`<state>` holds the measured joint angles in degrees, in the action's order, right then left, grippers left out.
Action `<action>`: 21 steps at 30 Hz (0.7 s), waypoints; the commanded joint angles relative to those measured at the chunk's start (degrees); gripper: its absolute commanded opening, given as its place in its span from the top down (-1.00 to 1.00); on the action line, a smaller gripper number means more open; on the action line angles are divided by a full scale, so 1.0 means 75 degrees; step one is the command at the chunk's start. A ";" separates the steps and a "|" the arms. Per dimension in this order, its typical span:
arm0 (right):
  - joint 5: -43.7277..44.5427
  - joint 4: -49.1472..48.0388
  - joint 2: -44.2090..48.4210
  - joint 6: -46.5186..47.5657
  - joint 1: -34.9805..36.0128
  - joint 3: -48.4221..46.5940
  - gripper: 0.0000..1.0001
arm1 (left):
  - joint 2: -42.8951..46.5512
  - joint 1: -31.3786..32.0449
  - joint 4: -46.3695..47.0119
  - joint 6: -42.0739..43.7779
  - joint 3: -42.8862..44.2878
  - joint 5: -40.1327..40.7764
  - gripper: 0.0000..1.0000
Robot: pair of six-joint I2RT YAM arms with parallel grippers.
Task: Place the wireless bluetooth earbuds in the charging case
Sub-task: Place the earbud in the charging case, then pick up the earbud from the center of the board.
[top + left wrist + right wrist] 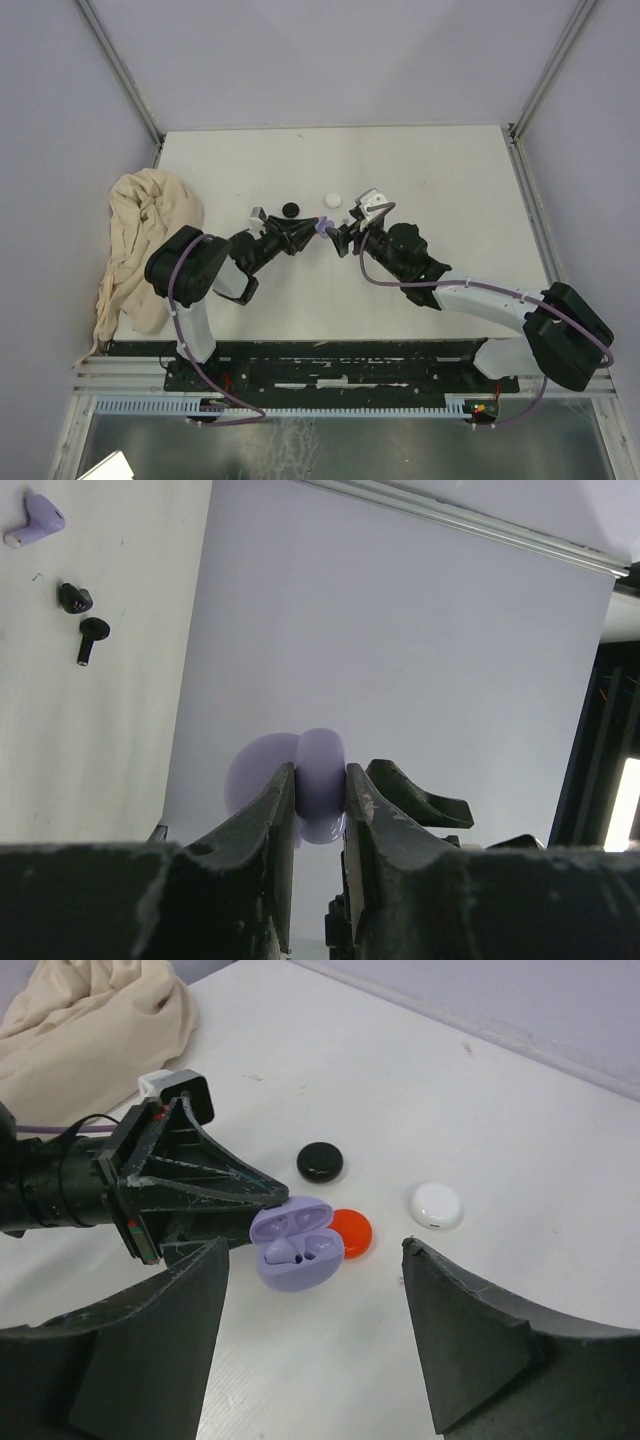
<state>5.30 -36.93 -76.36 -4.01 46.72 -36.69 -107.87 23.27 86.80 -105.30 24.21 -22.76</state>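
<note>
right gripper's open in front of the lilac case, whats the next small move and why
Probably pull the right gripper back from the case and head for the lilac earbud lying loose on the table. Its jaws stand open and empty, the left gripper holds the case with its lid open, and one slot looks unfilled, though that is hard to tell.

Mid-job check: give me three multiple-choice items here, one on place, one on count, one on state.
1. Where is the lilac case? A on the cloth; B in the left end effector; C on the floor.
2. How many round discs lie on the table? A one; B five; C three.
3. The right end effector is: A open; B shut on an earbud; C shut on the cloth.
Answers: 1 B, its fingers clamp the case. 2 C, black, red and white. 3 A, its fingers stand wide apart.
</note>
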 commanded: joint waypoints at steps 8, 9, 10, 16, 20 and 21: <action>0.1872 0.0192 -0.0957 0.0453 0.0642 -0.0026 -0.82 | 0.0001 0.0068 0.1614 -0.0651 0.0084 0.0970 0.94; 0.1987 0.0103 -0.1131 0.0488 0.0703 -0.0075 -0.83 | 0.0013 0.0074 0.1610 -0.0658 0.0093 0.0993 0.94; 0.2070 0.0010 -0.1292 0.0504 0.0737 -0.0118 -0.83 | 0.0032 0.0084 0.1576 -0.0653 0.0116 0.0981 0.94; 0.3046 0.0737 -0.1235 -0.0103 0.0747 -0.0493 -0.83 | 0.0074 0.0086 0.1584 -0.0615 0.0002 0.0867 0.94; 0.3339 0.2293 -0.1107 -0.0345 0.0528 -0.1005 -0.79 | 0.0110 -0.0064 0.1634 -0.0509 -0.0242 0.0830 0.94; 0.3325 0.2689 -0.1102 -0.0524 0.0394 -0.1157 -0.75 | 0.0145 -0.0124 0.1643 -0.0454 -0.0305 0.0801 0.94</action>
<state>25.61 -26.79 -87.46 -3.92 51.92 -39.59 -108.20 23.49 86.96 -107.98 23.55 -16.71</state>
